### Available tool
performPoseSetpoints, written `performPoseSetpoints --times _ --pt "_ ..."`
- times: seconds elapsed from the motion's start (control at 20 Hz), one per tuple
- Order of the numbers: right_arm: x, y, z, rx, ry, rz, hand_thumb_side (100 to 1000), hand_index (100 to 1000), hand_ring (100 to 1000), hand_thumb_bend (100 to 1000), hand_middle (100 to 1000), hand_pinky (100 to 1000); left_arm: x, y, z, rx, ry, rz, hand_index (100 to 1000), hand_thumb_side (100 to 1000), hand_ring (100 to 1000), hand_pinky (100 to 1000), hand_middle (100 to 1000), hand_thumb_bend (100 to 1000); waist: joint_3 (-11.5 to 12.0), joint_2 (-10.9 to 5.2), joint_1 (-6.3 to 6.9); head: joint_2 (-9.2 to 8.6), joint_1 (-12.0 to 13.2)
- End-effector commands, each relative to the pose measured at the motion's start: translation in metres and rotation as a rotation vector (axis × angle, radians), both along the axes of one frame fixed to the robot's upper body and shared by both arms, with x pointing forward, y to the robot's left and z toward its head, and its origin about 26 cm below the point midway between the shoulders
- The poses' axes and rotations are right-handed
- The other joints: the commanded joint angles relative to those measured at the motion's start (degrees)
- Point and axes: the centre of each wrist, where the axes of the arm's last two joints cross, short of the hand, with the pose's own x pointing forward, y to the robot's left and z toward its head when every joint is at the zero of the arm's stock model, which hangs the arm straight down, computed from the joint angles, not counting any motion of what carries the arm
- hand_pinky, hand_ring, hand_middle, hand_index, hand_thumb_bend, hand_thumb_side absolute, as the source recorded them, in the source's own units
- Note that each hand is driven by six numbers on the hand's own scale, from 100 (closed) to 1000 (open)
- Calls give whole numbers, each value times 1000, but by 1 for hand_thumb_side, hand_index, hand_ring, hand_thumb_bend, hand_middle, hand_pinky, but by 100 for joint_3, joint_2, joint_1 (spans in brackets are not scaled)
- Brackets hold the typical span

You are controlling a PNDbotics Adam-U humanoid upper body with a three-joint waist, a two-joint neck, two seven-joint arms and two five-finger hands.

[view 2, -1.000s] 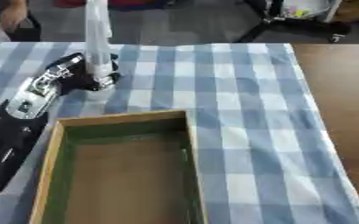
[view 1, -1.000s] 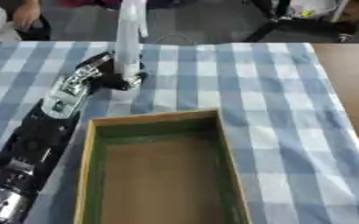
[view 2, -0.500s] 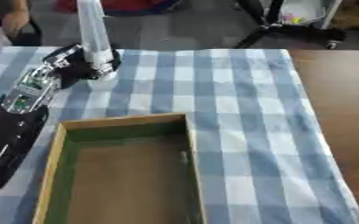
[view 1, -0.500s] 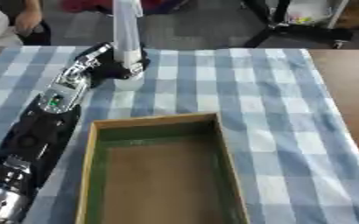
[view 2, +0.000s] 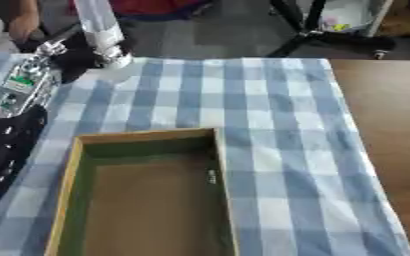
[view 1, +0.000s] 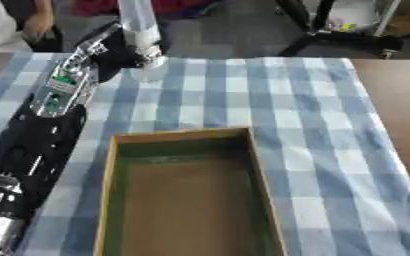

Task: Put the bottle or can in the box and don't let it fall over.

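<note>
A tall clear bottle [view 1: 139, 27] stands nearly upright over the far left edge of the table, its top out of view. My left hand [view 1: 112, 47] is curled round its lower part, with the black and silver arm running down the left side. The bottle's pale bottom end is clear of the cloth. The wooden box [view 1: 182, 134], green inside along the walls and with nothing in it, lies near the front, well short of the bottle. My right hand shows in no view.
A blue and white checked cloth [view 1: 305, 125] covers most of the table; bare brown wood [view 2: 383, 110] shows on the right. Black stand legs [view 1: 331, 30] and a person's arm [view 1: 38, 22] lie beyond the far edge.
My left hand has lifted the bottle, higher in the picture. The box has stayed in place.
</note>
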Motion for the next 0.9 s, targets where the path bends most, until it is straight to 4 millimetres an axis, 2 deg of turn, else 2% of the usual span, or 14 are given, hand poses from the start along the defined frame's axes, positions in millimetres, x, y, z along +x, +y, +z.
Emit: performPoseSetpoints --times 0.05,0.5,0.9 --pt "-3 -8 10 -31 -16 -16 639 1000 992 100 1000 856 -18 -6 18 16 -85 -67 363 100 858 1000 904 100 20 -155 4 75 -88" --pt "-6 -12 9 -31 -5 -33 638 1000 992 100 1000 855 -59 -47 1 -8 -60 -297 373 113 856 1000 898 100 118 -266 48 191 -148" --pt "-6 -13 10 -23 -6 -45 640 1000 991 100 1000 855 -100 -73 -20 -11 -69 -398 385 136 856 1000 893 100 175 -265 71 218 -151"
